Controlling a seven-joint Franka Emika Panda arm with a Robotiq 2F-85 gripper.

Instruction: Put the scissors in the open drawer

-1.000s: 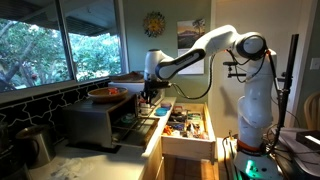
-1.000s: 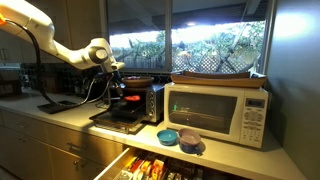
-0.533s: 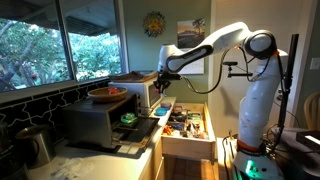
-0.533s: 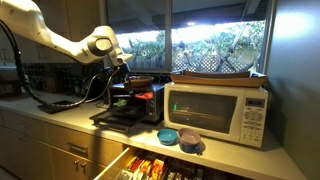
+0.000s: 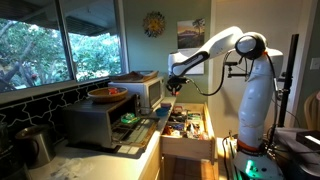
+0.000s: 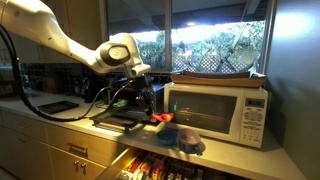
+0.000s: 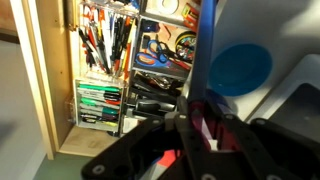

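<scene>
Wrist view: red-handled scissors (image 7: 207, 125) over drawer (image 7: 50, 90)

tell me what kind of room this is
Most likely a home kitchen: a microwave, a toaster oven, and an open drawer packed with stationery.

The pincer (image 5: 174, 90), scissors (image 6: 160, 117) in it, hangs over the drawer (image 5: 188, 148), behind which bowls (image 5: 162, 113), microwave (image 5: 147, 90) and toaster oven (image 5: 95, 122) stand on the table (image 5: 70, 160).
</scene>
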